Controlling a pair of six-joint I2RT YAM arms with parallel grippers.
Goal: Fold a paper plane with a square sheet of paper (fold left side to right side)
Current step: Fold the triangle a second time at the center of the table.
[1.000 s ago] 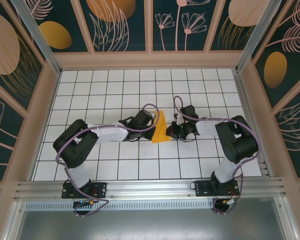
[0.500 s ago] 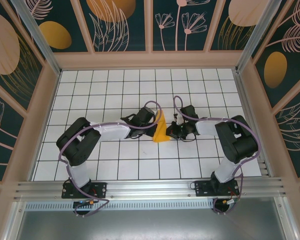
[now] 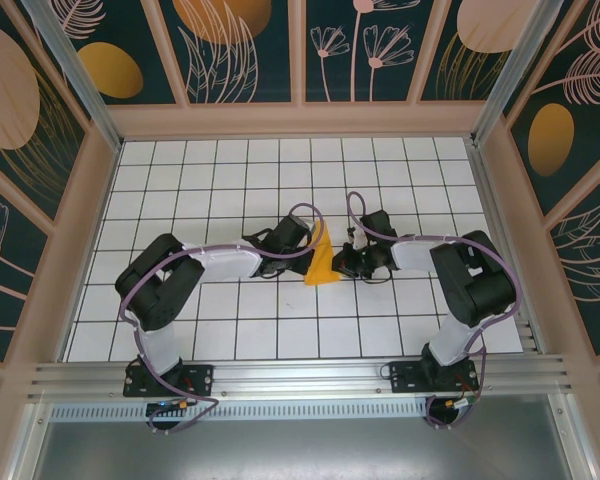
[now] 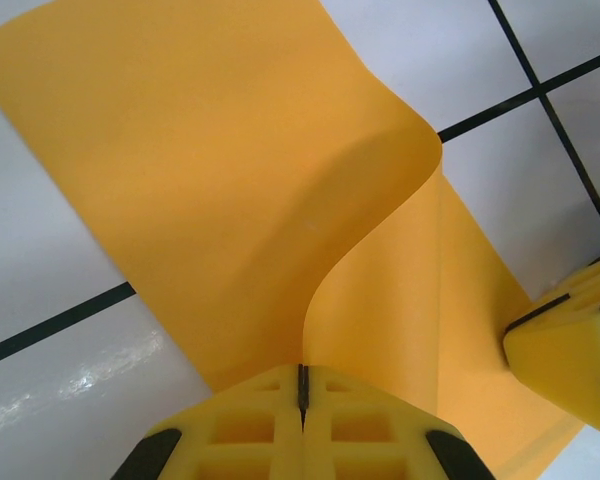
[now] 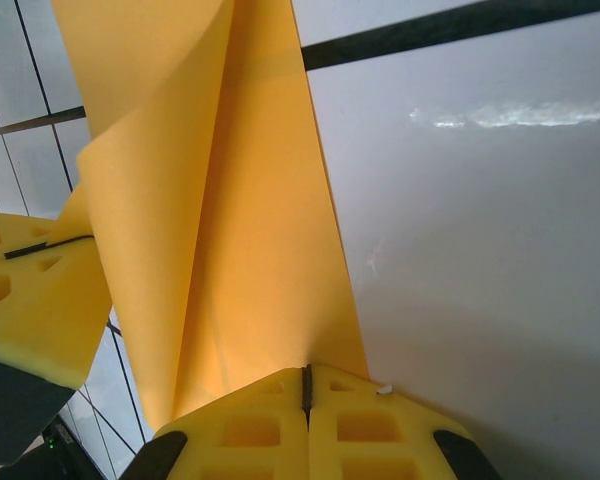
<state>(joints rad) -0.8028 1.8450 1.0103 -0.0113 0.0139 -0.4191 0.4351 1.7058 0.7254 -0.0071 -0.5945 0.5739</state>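
Note:
The square sheet of paper, bright orange, lies mid-table between both arms with its left part lifted and curling over to the right. In the left wrist view the raised flap runs straight down into my left gripper, which is shut on its edge. My right gripper is shut, its tips resting on the flat part of the paper at its right edge. From above, the left gripper and right gripper stand close on either side of the sheet. No paper plane shape is visible.
The white grid-tiled table is walled by a wooden frame on three sides. Both arm bases sit on the metal rail at the near edge. The right fingertips appear beside the flap.
My left arm has edged a little to the right, carrying the lifted paper edge further over. The right arm has stayed where it was.

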